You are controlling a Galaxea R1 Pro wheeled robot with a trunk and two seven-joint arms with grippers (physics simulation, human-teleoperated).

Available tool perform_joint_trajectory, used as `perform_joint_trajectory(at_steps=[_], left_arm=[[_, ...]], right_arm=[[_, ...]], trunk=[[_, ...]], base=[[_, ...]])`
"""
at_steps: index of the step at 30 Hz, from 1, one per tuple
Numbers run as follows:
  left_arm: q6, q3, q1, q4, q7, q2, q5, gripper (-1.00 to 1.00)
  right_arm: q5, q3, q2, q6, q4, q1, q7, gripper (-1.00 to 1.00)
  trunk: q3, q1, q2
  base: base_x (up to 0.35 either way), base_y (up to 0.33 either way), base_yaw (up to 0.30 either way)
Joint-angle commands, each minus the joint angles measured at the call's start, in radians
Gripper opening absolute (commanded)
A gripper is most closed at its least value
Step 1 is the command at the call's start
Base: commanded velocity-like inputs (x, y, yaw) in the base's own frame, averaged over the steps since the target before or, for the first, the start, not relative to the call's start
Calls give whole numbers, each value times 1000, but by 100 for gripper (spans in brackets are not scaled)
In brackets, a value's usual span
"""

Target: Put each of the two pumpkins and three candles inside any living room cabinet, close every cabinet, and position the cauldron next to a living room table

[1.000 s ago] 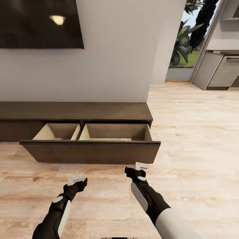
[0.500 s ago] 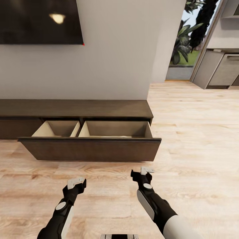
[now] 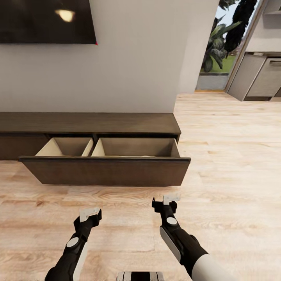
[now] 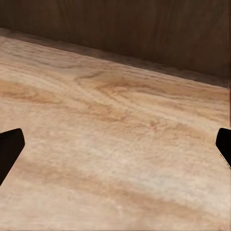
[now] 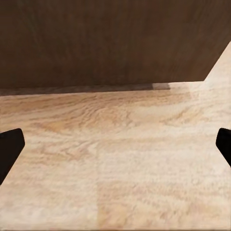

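Compared with one second ago, the whole head view is shifting: the cabinet (image 3: pixel 97 125) is sitting a little higher and its front panel looks larger, so the robot seems to be rolling closer, not the furniture moving. Both arms are staying low in front. The left gripper (image 3: pixel 89 212) and the right gripper (image 3: pixel 170 198) are both spread wide and carrying nothing; in the wrist views only dark fingertips (image 4: pixel 9 147) are showing at the edges, over the wooden floor (image 3: pixel 234 164).

The drawer (image 3: pixel 105 170) is standing pulled out. Its two pale compartments are looking empty as far as I can see, but the front panel is hiding their floors. I judge that the closing step is coming next.
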Motion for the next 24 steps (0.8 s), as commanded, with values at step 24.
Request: perform_joint_trajectory(at_steps=[24], left_arm=[[-40, -13, 0, -1, -2, -2, -2, 100]], right_arm=[[-19, -2, -87, -204, 110, 0, 303, 100]], trunk=[[-78, 9, -5]], base=[[0, 0, 0]])
